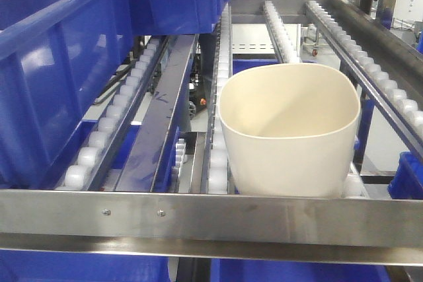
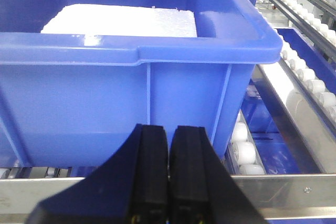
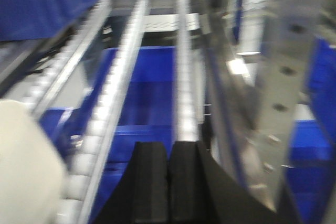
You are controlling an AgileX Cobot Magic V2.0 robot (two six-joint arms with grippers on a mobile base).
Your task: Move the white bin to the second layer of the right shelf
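The white bin (image 1: 289,130) sat upright on the right shelf second layer (image 1: 211,219) — behind its front lip — with both grippers' fingers (image 2: 168,174) (image 3: 169,182) pressed together, holding nothing.

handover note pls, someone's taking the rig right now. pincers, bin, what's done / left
Left pincer: shut, empty, in front of the blue crate with the white foam block inside.
Right pincer: shut, empty, over the roller rails; that view is blurred.
White bin: upright and empty on the roller shelf level, just behind its steel front lip, right of the crates. Neither pincer touches it.
Done: bin appears placed and released.
Left: confirm it sits stable on the rollers, then pull both arms clear.
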